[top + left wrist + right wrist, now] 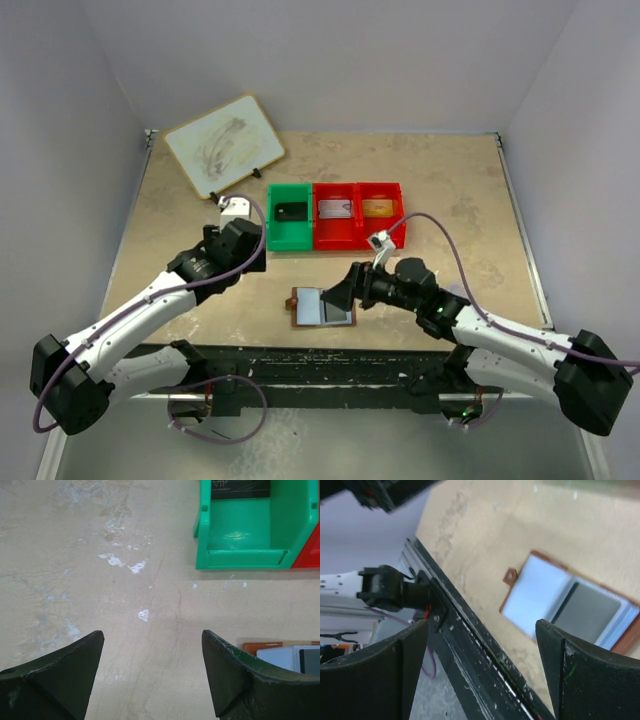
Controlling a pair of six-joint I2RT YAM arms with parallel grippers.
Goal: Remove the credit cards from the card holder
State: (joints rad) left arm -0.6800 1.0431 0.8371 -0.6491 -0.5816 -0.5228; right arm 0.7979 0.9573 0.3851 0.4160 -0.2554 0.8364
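The brown card holder (pixel 321 307) lies open on the table near the front edge, pale blue-grey panels up, with a dark grey card in its right panel. It also shows in the right wrist view (pixel 570 602) and, partly, in the left wrist view (pixel 280 655). My right gripper (pixel 340 293) hovers just right of and above it, open and empty (pixel 482 672). My left gripper (pixel 250 240) is open and empty (pixel 152 672) over bare table left of the holder, near the green bin (pixel 290 215), which holds a black card (pixel 292 211).
Two red bins (pixel 358 213) next to the green one each hold a card. A tilted whiteboard (pixel 224 143) stands at the back left. The table's black front rail (pixel 470 645) runs close below the holder.
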